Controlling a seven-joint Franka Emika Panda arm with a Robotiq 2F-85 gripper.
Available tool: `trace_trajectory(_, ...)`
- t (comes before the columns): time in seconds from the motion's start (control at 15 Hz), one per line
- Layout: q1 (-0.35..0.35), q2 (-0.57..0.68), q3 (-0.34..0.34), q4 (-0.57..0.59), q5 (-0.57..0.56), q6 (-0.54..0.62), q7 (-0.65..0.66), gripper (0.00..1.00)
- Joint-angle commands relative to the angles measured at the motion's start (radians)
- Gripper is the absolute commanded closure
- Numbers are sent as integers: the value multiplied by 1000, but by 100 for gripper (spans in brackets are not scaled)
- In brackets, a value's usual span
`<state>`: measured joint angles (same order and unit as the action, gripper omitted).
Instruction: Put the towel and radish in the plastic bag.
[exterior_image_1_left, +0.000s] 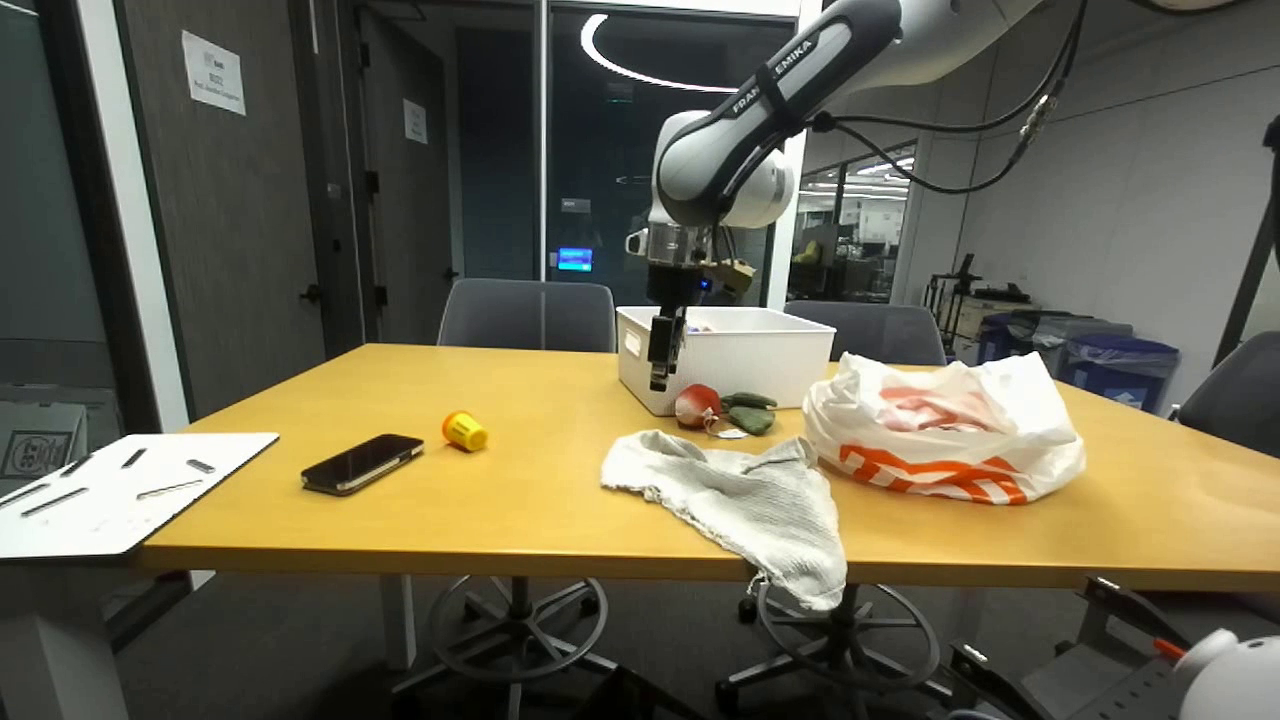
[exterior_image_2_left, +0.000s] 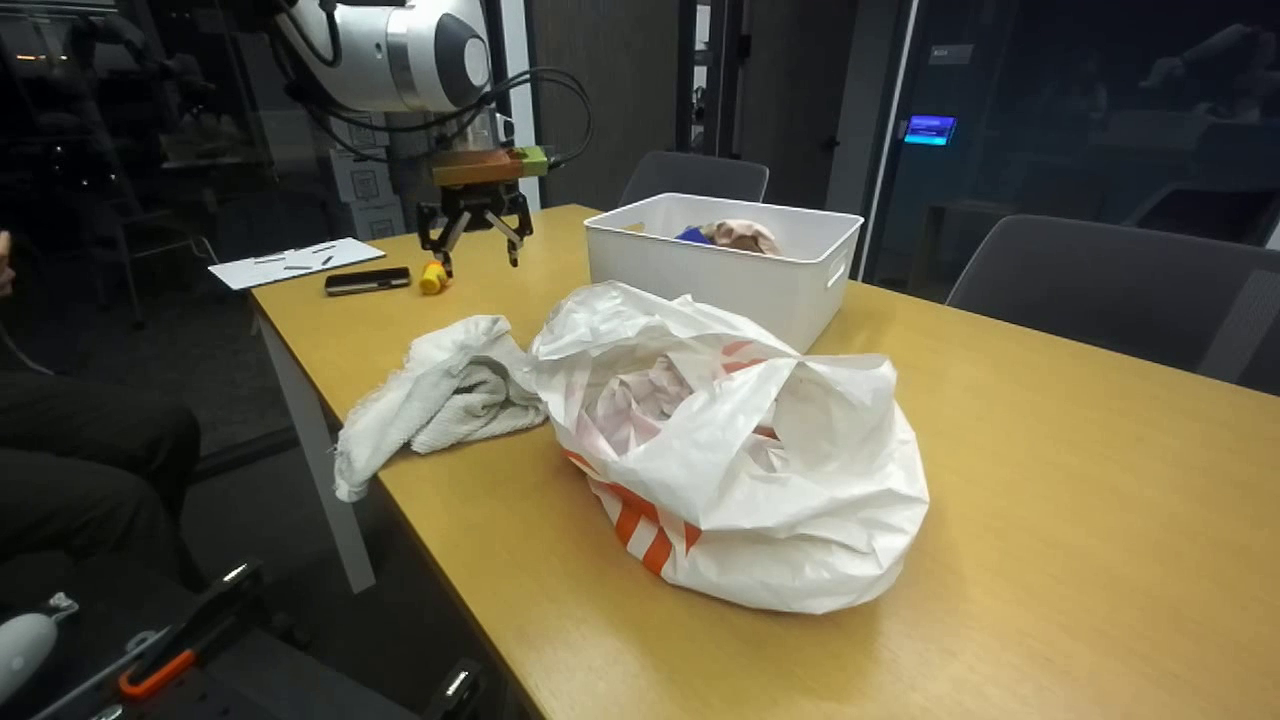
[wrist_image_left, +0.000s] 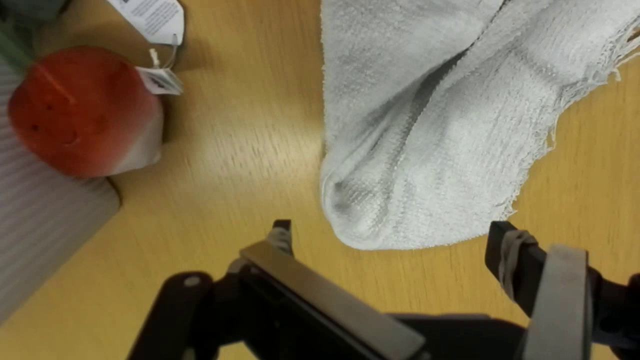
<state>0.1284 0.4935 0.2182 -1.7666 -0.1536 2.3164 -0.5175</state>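
The light grey towel (exterior_image_1_left: 735, 490) lies crumpled on the table, one end hanging over the near edge. It also shows in the other views (exterior_image_2_left: 465, 395) (wrist_image_left: 425, 135). The red-and-white radish (exterior_image_1_left: 697, 406) lies beside the white box, at upper left in the wrist view (wrist_image_left: 85, 112); it is hidden in an exterior view. The white plastic bag (exterior_image_1_left: 940, 455) with orange print stands on the table, its top partly open with pinkish contents showing (exterior_image_2_left: 740, 470). It is out of the wrist view. My gripper (wrist_image_left: 390, 227) is open and empty above the table, just off the towel's end (exterior_image_1_left: 660, 375) (exterior_image_2_left: 480, 263).
A white box (exterior_image_1_left: 745, 358) with items inside stands behind the radish (exterior_image_2_left: 700, 270). Dark green plush vegetables (exterior_image_1_left: 750, 415) lie beside the radish. A phone (exterior_image_1_left: 362, 465), a small yellow container (exterior_image_1_left: 465, 431) and a white board (exterior_image_1_left: 130, 490) lie towards the table's far end from the bag.
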Motion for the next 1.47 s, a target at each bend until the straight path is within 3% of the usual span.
trace_trajectory(0.0, -1, 13, -4, 13, 1, 12, 3, 0)
trace_trajectory(0.27, -20, 85, -8, 11, 37, 19, 20, 0)
trace_trajectory(0.67, -58, 191, 26, -39, 129, 160, 23, 0)
trace_trajectory(0.73, -58, 203, 29, -44, 126, 189, 20, 25)
trace_trajectory(0.8, -53, 210, 24, -45, 113, 203, 25, 26)
trace_trajectory(1.13, -36, 161, -1, -52, 91, 195, 92, 65)
trace_trajectory(1.4, -29, 41, -45, -98, 74, 196, 192, 97)
